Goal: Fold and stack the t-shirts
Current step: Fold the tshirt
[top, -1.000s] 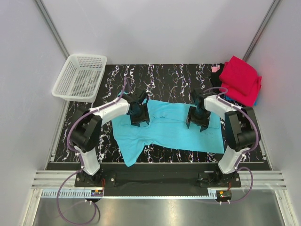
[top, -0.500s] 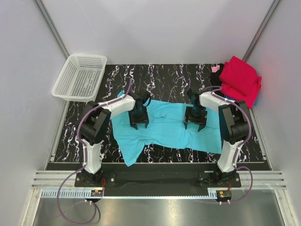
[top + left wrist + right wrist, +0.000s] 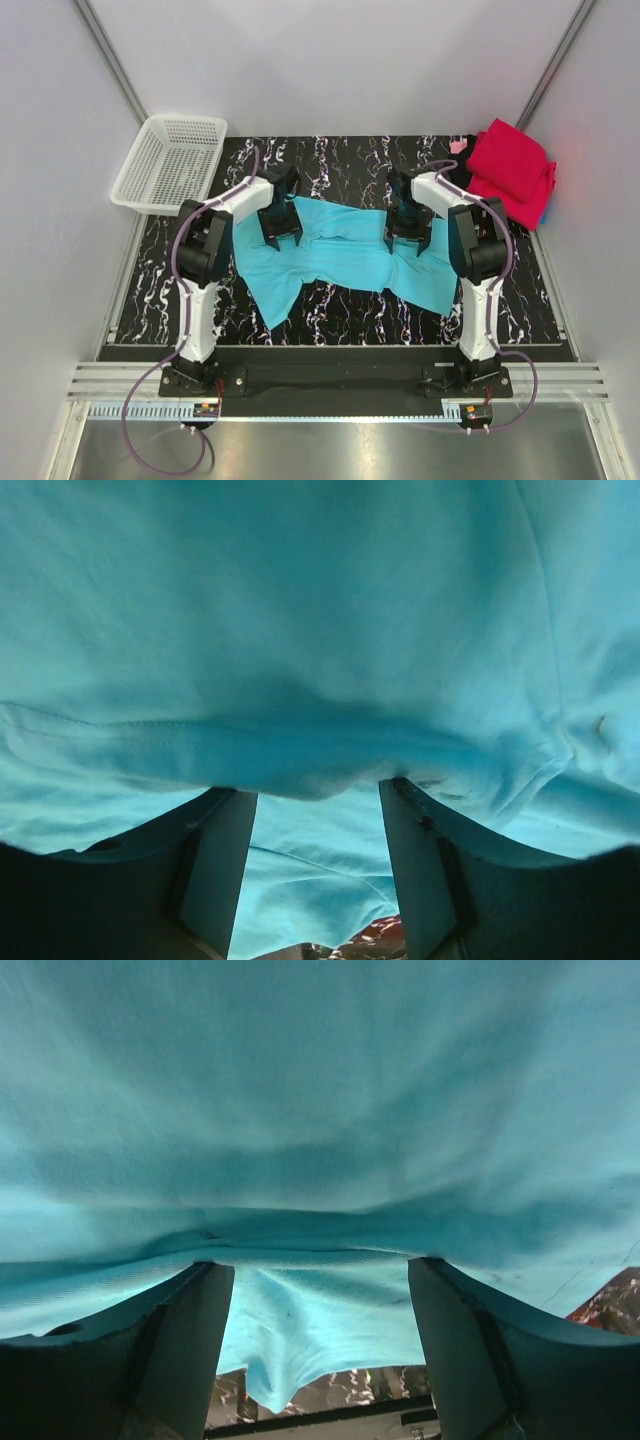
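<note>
The turquoise-blue t-shirt [image 3: 345,255] lies spread across the middle of the black marble-patterned table [image 3: 340,160], rumpled and not yet folded; its far edge runs between the two arms, one corner hangs toward the near edge on the left side, and another wide part reaches toward the near right

The left gripper [image 3: 281,228] stands over the far-left part of this shirt, pointing down at it; in the left wrist view its two fingers [image 3: 222,860] are clearly apart, about half open, and a stitched hem of the turquoise cloth lies across their tips; the cloth sags a little into the gap but is not squeezed between them

The right gripper [image 3: 406,238] stands over the far-right part of the same shirt; its fingers [image 3: 190,1340] are set even wider, the cloth is stretched over the tips, and the table shows through the gap below; whether the tips press the cloth onto the table, I cannot tell

The crimson red t-shirt [image 3: 510,170] rests on top of a pile at the far-right corner, well apart from the turquoise one; a white mesh basket [image 3: 170,165] sits at the far-left corner
</note>
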